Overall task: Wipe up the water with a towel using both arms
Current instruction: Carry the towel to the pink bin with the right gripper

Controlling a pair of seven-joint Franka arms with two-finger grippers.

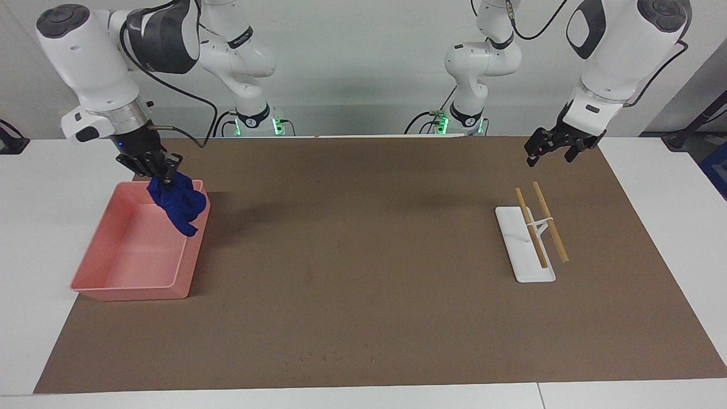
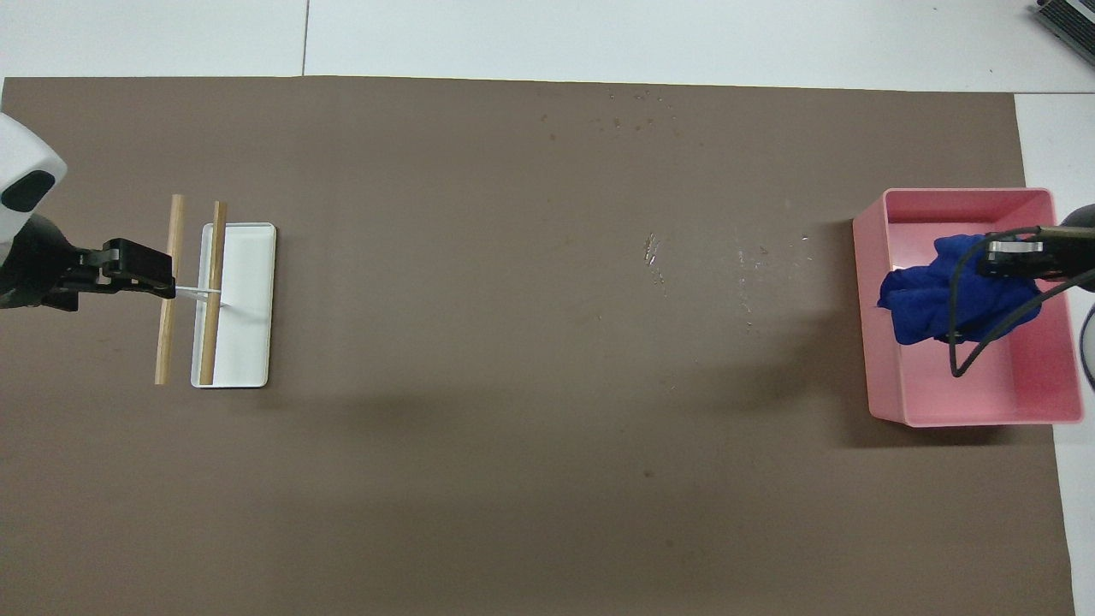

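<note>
Towel (image 1: 179,204), royal blue and crumpled, hangs from the right gripper (image 1: 162,173), whose fingertips are pinched closed on the cloth's upper edge. The cloth droops below the gripper over the pink tray (image 1: 102,287), above the tray corner nearest the robots and the middle of the counter (image 1: 23,238); its lowest fold lies at the tray's rim, though contact with the rim cannot be judged. In the overhead view the towel (image 2: 941,299) sits within the tray's outline (image 2: 967,415), with the right gripper (image 2: 997,257) over its edge.

Water (image 2: 654,252) shows as faint specks on the brown mat (image 1: 369,255), between the tray and the middle of the mat, well apart from the towel. More specks (image 1: 324,358) lie along the mat's edge farthest from the robots.

Left gripper (image 1: 554,150) hovers with fingers spread and nothing between them, above the mat near the white rack (image 1: 522,250) with its two wooden sticks (image 1: 548,221), toward the left arm's end of the counter.
</note>
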